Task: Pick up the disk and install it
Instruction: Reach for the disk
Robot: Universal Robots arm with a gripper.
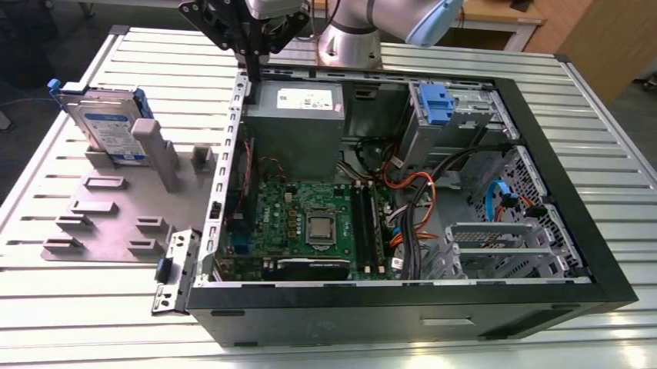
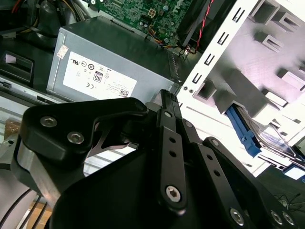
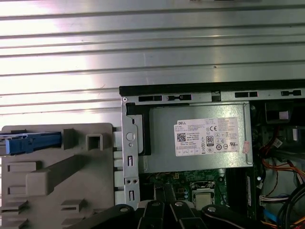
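- My hand [image 1: 249, 61] hovers over the back corner of the case [image 1: 411, 296]. It is closed narrow and holds nothing.
- The disk [image 1: 103, 123] stands on its edge in the grey rack [image 1: 123, 211] on the worktop [image 1: 103, 307], at the exterior view's left of the case.
- I judge it stiff, rather heavy and sensitive to knocks, so I would grip the blue carrier [image 3: 33, 142] at its sides.

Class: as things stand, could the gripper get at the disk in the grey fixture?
Probably yes. The disk stands upright in the grey fixture, top edge bare, outside the computer case. The gripper hangs above the case's corner, nothing standing between them.
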